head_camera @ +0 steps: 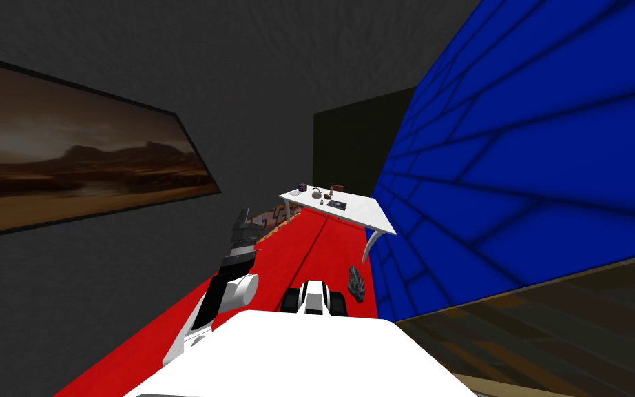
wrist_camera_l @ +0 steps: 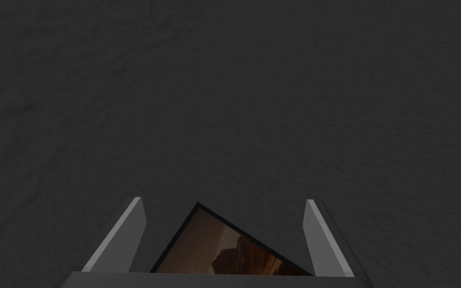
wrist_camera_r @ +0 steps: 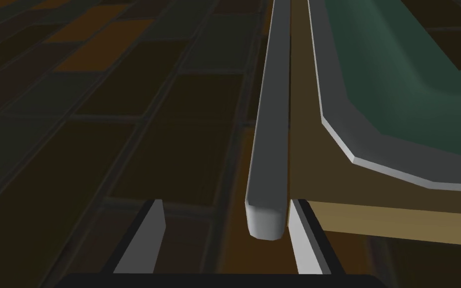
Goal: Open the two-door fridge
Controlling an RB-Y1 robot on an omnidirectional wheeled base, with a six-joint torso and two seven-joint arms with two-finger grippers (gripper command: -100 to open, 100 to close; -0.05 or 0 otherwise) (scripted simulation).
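My right claw [wrist_camera_r: 228, 201] is wide open and holds nothing. The fridge's long grey handle bar with a round end [wrist_camera_r: 269, 125] runs away from my claw, and its blunt end sits between my two fingers. The end is just beside one finger [wrist_camera_r: 307, 245], and I cannot tell if it touches it. The other finger [wrist_camera_r: 147, 240] is well apart from the bar. The bar lies right along the edge of the flat tan fridge door [wrist_camera_r: 324, 175], which starts just past the near finger. On the door, on the side away from the bar, is a dark green hollow with a thick grey rim [wrist_camera_r: 399, 65], shaped like a tray. Behind the bar and my fingers is a dark brown tiled surface [wrist_camera_r: 99, 100]. My left claw [wrist_camera_l: 222, 200] is wide open too, with nothing in it, and my left arm [head_camera: 233, 282] is raised in front of me on my left side. Far ahead a white table with curved legs [head_camera: 375, 214] stands against the bright blue wall [head_camera: 516, 172]. On its top lie a few small things [head_camera: 317, 194], too small for me to tell what they are. On the red floor [head_camera: 295, 255] below the table's near end lies a small dark grey lumpy thing [head_camera: 356, 284].
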